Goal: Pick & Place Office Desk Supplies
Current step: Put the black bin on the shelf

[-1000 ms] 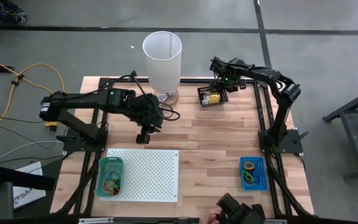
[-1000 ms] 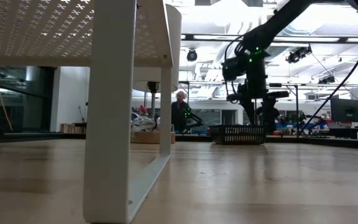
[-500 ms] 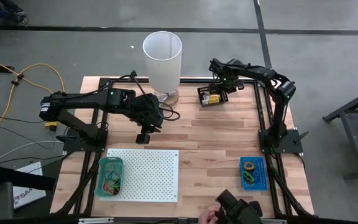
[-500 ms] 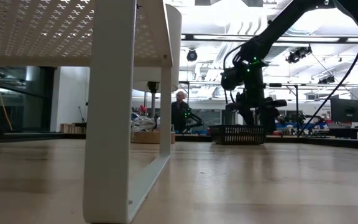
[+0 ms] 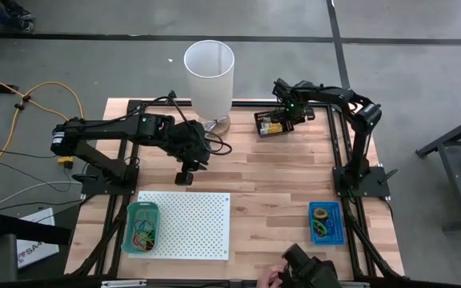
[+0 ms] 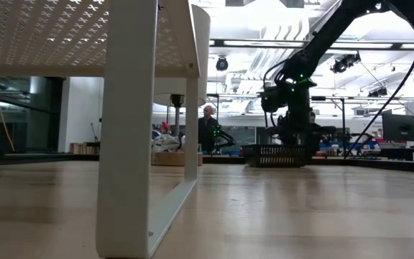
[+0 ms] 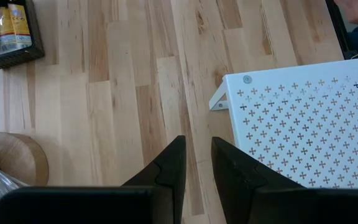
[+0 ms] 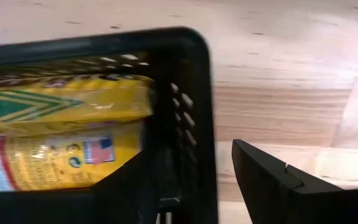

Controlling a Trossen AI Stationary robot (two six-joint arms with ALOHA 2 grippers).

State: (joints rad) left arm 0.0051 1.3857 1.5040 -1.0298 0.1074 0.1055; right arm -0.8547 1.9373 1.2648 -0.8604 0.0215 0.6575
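Note:
A black mesh basket (image 5: 269,125) with yellow-orange packets (image 8: 61,140) stands at the table's far side, right of the middle. My right gripper (image 5: 285,118) hangs over the basket's right end, pointing down and open. In the right wrist view, one finger (image 8: 135,186) is inside the basket wall (image 8: 188,118) and the other (image 8: 278,180) outside it. My left gripper (image 5: 184,178) hovers above the table's middle, just beyond the white board. Its fingers (image 7: 173,168) stand a little apart with nothing between them. My right gripper (image 8: 191,152) stands astride the basket's right end wall from above, one finger inside and one outside. I cannot tell whether either finger touches the wall. The basket rests flat on the table.
A tall white cylinder (image 5: 209,76) stands at the far middle. The white perforated board (image 5: 184,224) lies near the front, with a green tray of loops (image 5: 142,226) at its left. A blue tray (image 5: 325,222) sits at the front right. A person's hand (image 5: 274,278) shows at the near edge.
My right gripper has sunk toward the black basket, tipping slightly, and its fingers now stand astride the basket's end wall. Its opening looks unchanged.

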